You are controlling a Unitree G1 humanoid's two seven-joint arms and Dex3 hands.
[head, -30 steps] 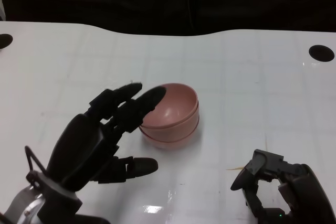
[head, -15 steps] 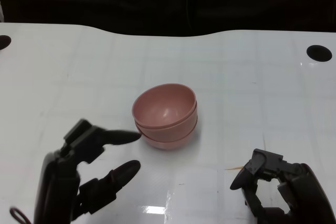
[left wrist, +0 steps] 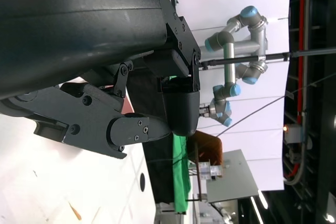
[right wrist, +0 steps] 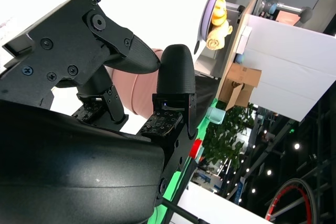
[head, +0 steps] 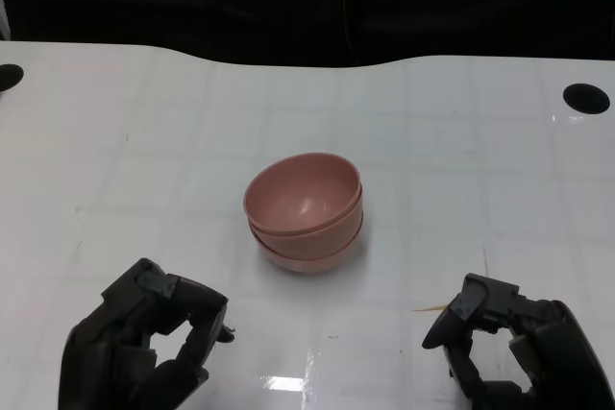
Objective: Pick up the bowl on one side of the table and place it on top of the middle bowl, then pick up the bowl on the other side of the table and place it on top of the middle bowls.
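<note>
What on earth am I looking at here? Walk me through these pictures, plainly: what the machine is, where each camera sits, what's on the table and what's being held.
This is a humanoid robot standing at a white table. The wide picture comes from a camera on its head, looking down. At the lower left is its left hand, at the lower right its right hand; both are black, with the fingers curled in, and neither holds anything.

In the middle of the table sits a stack of pink bowls, nested one inside another. Neither hand touches it.

The other two pictures come from cameras at the wrists, so they look tilted. Each shows mostly that arm's own black hand up close. The right wrist view also catches a bit of the pink bowls behind the fingers; the rest is background room clutter.
</note>
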